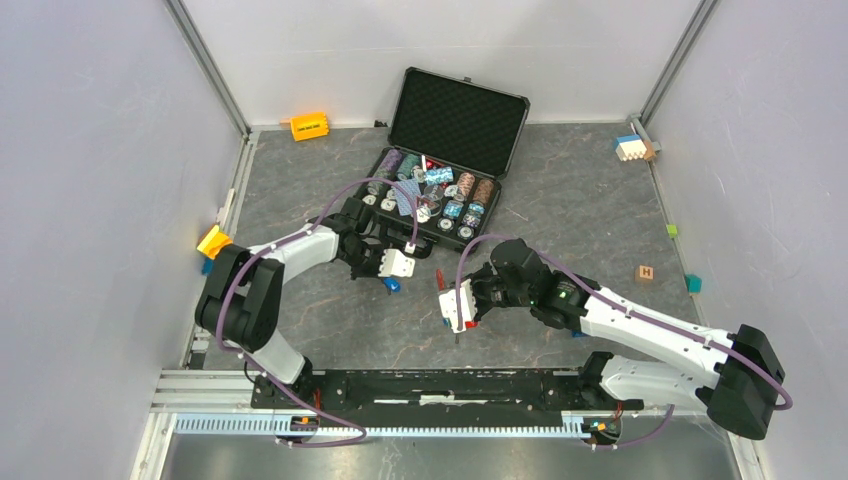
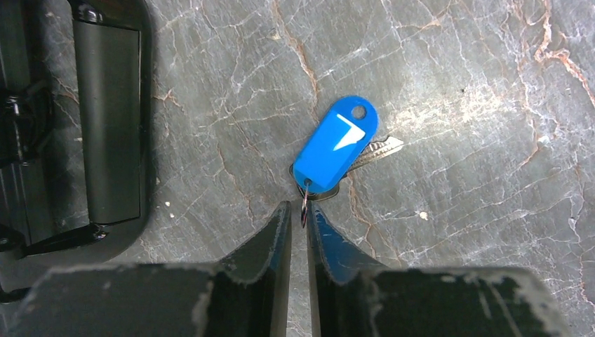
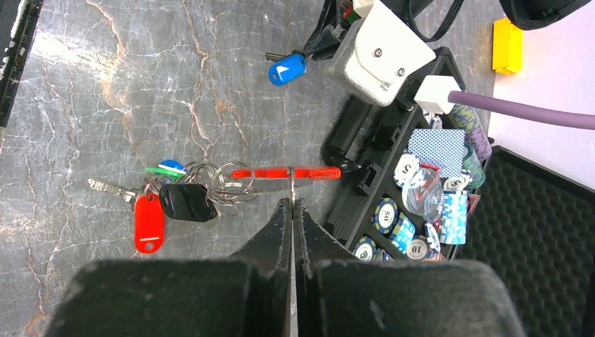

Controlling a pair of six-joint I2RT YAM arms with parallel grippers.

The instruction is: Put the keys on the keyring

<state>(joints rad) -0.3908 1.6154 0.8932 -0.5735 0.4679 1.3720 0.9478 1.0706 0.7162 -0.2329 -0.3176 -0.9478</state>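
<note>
Now the blue key [image 2: 335, 144] lies ahead of the left gripper [image 2: 298, 210], slanting away, its near end between barely parted jaws.

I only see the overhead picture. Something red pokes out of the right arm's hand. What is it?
Observer: Its wrist camera shows the right hand shut on the thin metal ring of the keyring, with the long red fob seen edge-on.
Operator: And the blue speck at the left arm's hand?
Observer: A blue-tagged key lying on the table. The left hand has its fingertips either side of the key's small ring; whether they grip it, I can't tell.
Operator: Any more keys?
Observer: Yes, a bunch of keys with coloured tags hangs from the keyring in the right hand.
</note>
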